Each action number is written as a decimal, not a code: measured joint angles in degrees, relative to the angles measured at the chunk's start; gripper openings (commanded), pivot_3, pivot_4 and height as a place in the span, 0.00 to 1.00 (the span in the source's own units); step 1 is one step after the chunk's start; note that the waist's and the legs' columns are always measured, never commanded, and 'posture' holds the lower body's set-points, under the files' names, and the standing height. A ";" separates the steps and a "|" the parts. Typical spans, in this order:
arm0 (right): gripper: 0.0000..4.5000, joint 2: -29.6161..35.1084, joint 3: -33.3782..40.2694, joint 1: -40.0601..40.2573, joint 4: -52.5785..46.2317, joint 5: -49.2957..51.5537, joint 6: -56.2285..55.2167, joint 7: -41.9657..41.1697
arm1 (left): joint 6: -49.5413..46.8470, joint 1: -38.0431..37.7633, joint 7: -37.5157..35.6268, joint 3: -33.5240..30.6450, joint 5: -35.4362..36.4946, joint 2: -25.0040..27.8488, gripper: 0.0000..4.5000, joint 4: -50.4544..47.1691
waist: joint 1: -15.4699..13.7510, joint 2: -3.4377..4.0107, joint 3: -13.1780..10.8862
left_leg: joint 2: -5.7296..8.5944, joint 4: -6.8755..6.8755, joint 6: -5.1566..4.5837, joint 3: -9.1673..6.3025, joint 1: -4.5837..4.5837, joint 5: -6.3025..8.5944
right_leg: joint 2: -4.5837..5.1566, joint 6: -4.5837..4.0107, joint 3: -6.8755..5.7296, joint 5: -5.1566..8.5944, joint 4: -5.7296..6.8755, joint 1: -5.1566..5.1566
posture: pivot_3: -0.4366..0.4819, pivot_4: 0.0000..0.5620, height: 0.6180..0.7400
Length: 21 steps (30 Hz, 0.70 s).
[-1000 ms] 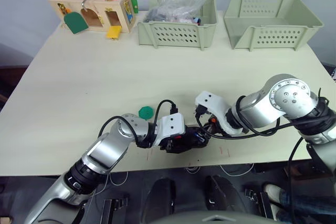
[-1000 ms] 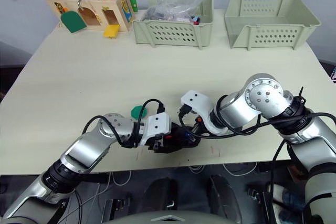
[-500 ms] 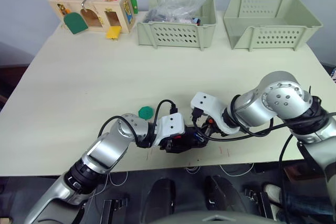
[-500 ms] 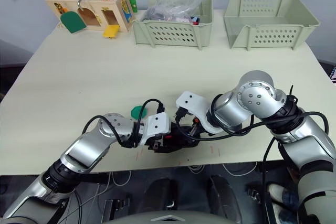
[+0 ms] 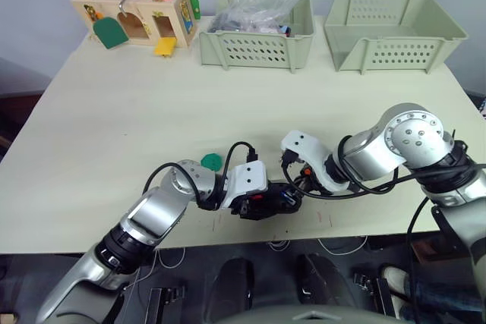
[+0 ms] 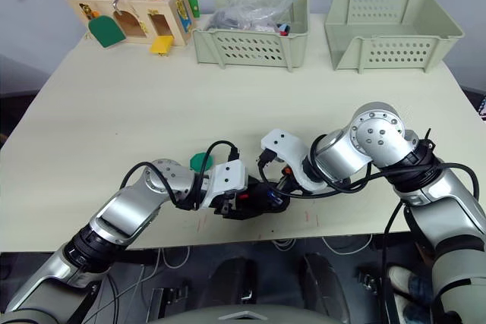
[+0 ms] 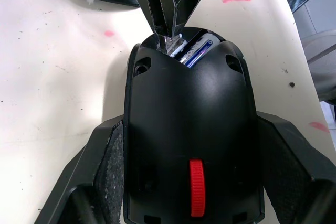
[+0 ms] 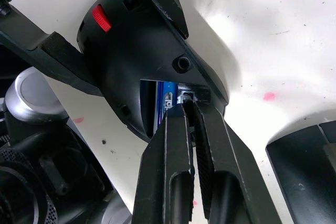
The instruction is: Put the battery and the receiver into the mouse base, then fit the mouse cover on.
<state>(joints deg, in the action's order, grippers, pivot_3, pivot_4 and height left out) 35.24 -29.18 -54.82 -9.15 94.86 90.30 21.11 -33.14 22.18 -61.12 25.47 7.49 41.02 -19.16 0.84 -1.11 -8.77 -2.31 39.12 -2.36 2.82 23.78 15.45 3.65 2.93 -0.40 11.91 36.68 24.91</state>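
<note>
Low in the centre of the head views, on the pale cream worktop (image 5: 114, 119), I have the black oval mouse base with its small red mark (image 7: 191, 129) clamped between the two pads of my left gripper (image 7: 191, 145).

My right gripper (image 8: 190, 109) comes at the base from the far end, its fingers pinched nearly together on something small and silvery at the rim of the hollow compartment. I take it for the receiver but cannot tell for sure.

Inside that opening lies the slim blue and white battery with silver end (image 7: 195, 54), its long axis slanting across the compartment mouth, just beside the right fingertips (image 8: 178, 113).

My left wrist view shows the red mark and the battery's label. My right wrist view shows the slot itself.

A green round disc (image 5: 212, 162) lies near the left arm.
</note>
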 measured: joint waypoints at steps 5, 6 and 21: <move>0.00 1.59 -1.80 -0.04 0.19 4.45 -2.77 3.62 | 0.30 0.03 -0.11 0.02 0.00 0.00 0.64 0.17 | 0.00 0.00 0.00 | 0.00 0.00 0.00 0.00 0.00 0.00 | 0.00 0.00 0.00 0.00 0.00 0.00 | 0.48 0.27 1.00; 0.00 1.71 -1.97 -0.04 0.19 4.77 -3.03 3.87 | 0.31 0.03 -0.12 0.02 0.00 0.00 0.64 0.17 | 0.00 0.00 0.00 | 0.00 0.00 0.00 0.00 0.00 0.00 | 0.00 0.00 0.00 0.00 0.00 0.00 | 0.48 0.27 1.00; 0.00 4.55 -7.56 -2.44 -0.10 10.94 -8.04 7.87 | -0.46 0.01 -0.10 -0.01 -0.04 0.13 0.64 -0.34 | 0.01 0.00 -0.01 | -0.01 0.00 0.00 -0.01 0.01 0.00 | 0.00 0.00 0.00 0.00 -0.02 0.01 | 0.48 0.27 1.00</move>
<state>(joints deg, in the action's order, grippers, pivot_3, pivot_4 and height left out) 39.80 -36.73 -57.26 -9.25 105.81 82.26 28.99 -33.60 22.19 -61.22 25.46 7.44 41.14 -19.50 0.85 -1.11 -8.79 -2.32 39.12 -2.36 2.81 23.79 15.45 3.66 2.93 -0.40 11.91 36.67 24.92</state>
